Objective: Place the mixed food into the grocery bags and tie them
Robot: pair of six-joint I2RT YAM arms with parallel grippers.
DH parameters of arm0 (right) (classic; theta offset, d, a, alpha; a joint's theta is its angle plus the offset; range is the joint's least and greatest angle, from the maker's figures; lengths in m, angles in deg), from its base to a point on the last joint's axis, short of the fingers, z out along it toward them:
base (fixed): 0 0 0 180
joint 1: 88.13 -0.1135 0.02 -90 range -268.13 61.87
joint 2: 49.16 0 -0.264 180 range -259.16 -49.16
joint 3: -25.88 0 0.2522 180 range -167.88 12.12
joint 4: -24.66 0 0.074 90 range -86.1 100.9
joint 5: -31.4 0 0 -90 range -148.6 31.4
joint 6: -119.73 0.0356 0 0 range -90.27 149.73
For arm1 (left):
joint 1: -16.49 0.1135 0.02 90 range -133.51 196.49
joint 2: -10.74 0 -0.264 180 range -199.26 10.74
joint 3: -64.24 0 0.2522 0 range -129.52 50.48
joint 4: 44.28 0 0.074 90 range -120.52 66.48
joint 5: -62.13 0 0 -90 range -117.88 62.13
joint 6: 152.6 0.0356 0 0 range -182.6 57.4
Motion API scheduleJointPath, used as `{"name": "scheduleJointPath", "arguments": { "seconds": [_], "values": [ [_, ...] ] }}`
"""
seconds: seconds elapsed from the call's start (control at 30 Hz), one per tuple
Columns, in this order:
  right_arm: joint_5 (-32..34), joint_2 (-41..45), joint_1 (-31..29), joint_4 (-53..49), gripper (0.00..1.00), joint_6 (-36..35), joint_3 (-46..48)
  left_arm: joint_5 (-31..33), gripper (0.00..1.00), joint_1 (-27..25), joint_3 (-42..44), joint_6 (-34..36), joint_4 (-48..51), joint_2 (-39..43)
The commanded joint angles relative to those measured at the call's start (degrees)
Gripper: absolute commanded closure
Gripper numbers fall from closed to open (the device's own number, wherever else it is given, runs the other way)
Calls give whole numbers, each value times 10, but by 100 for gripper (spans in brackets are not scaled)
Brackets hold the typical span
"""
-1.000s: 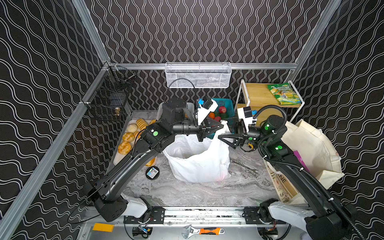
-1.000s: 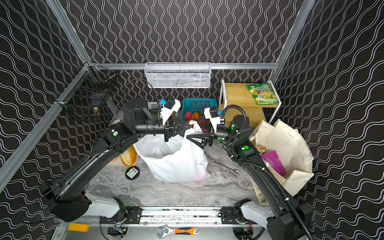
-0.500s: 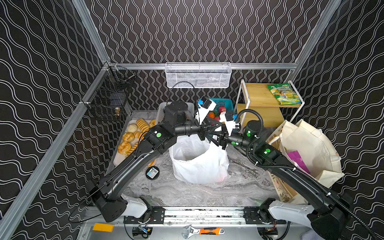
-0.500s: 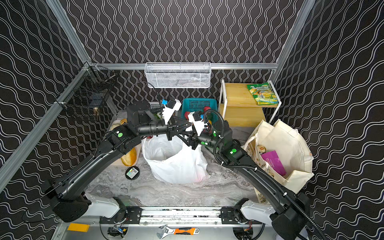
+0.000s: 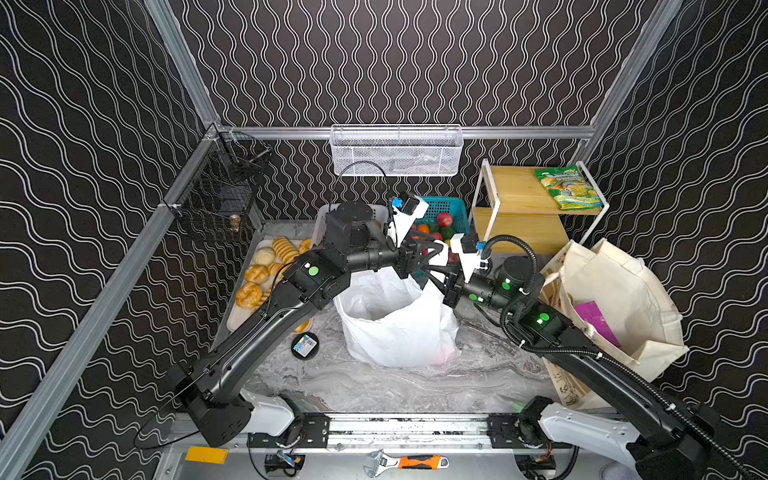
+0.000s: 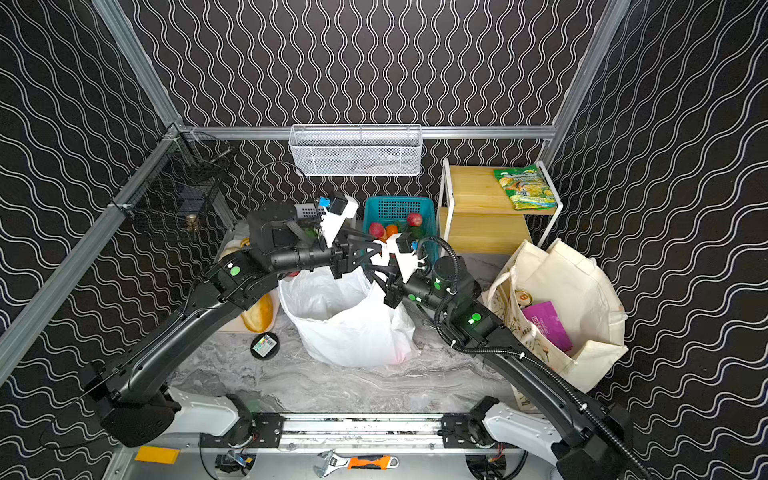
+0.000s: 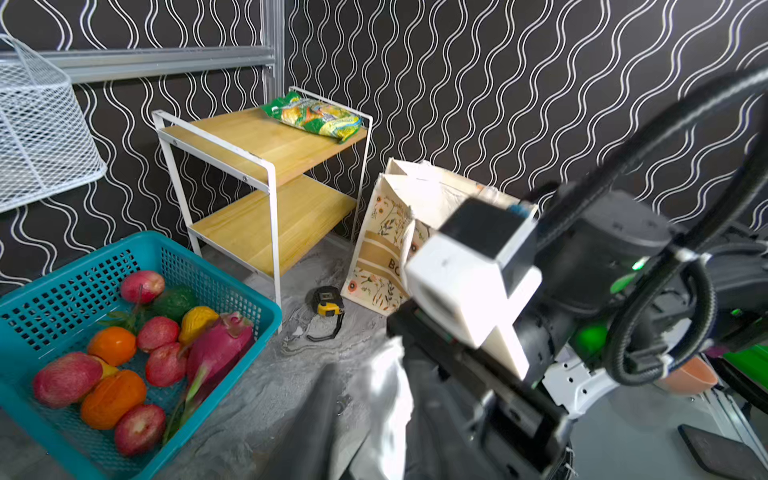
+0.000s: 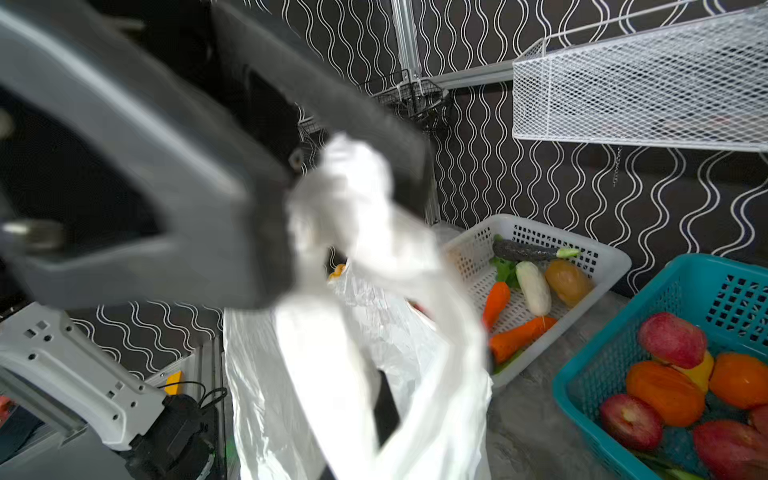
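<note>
Since a second ago my right gripper (image 5: 430, 274) has dropped a little and turned beside the left one. Its jaws, then spread wide, are now pressed together on the gathered handle of the white plastic carrier bag (image 5: 395, 328). The left gripper (image 5: 432, 255), which had that handle pinched, now has its jaws apart with the film loose between them. I read this as a hand-over.

The bag stands in the middle of the marble-look tabletop (image 5: 374, 386), between my two arms. Its mouth faces up and gapes on the left-arm side. The handle bunch is raised above the far rim, where both grippers meet. I judge its long axis to be near vertical, running from the base up to that bunch and tipped a little toward the back wall.

It should handle as thin, limp, slippery film — almost weightless itself, so whatever is inside carries the weight. A sharp pull could stretch or tear it. I would hold it only at the bunched loop handles, never on the wall.

Just behind the bag sit the teal basket (image 5: 446, 205) of fruit and the white basket (image 8: 540, 257) of vegetables. Well apart, on my right, the cream canvas tote (image 5: 615, 291) stands open and untied, with a purple packet (image 5: 594, 320) inside.
</note>
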Motion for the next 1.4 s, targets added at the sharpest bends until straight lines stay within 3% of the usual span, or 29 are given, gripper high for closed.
{"name": "scheduleJointPath", "arguments": {
  "seconds": [0.0,0.07,0.3,0.43,0.6,0.73,0.83,0.9,1.13,1.27,1.37],
  "values": [
    [-12,2,0,14,100,-16,3,-28,43,0,-36,18,47,-15],
    [-11,2,0,11,100,-24,3,-35,40,0,-66,22,90,-29],
    [-11,2,0,16,100,-34,9,4,46,0,-143,51,227,-67],
    [-11,2,0,13,100,-34,10,-8,68,0,-138,49,215,-59],
    [-22,5,0,15,98,-38,12,-14,78,0,-151,55,219,-69],
    [-24,8,0,-11,90,-58,10,-10,100,0,-139,21,173,-68],
    [44,17,-1,17,73,-38,32,59,100,0,-77,-79,84,-37],
    [59,18,0,65,68,-24,51,66,100,0,-28,-119,24,-13],
    [19,-2,-1,113,60,3,51,43,100,0,-37,-130,17,-13],
    [54,17,-1,139,60,17,79,66,100,0,-13,-148,0,3],
    [89,32,-1,136,74,19,90,70,100,0,-7,-153,-4,3]
  ]
}}
